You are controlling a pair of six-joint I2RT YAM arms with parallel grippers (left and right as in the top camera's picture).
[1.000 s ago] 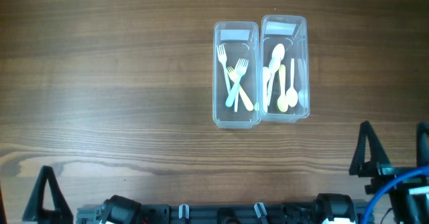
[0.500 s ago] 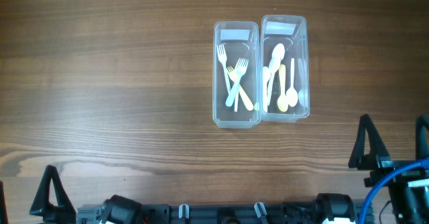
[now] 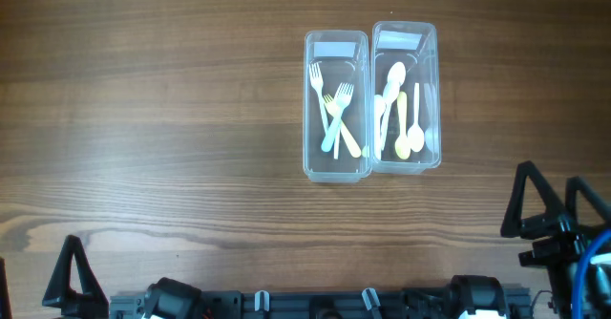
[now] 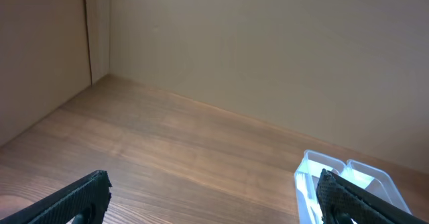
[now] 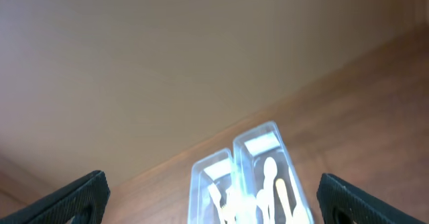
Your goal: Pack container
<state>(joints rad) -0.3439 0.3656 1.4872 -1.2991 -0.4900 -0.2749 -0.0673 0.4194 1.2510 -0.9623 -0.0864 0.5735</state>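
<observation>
Clear plastic fork tub [image 3: 336, 166] and clear plastic spoon tub [image 3: 430, 118] sit touching at one o'clock, probably light, stiff and slick, best pinched on a long wall, with left gripper [image 4: 211, 184] at seven o'clock and right gripper [image 5: 211, 180] at five both gaping empty.

A clear, lidless fork container [image 3: 336, 168] stands upright on the counter [image 3: 153, 118]. Inside, pale blue-white forks [image 3: 331, 118] lie crossed with one yellow fork. Touching its right wall stands a matching spoon container [image 3: 431, 66], holding white and yellow spoons [image 3: 399, 104] laid lengthwise.
</observation>
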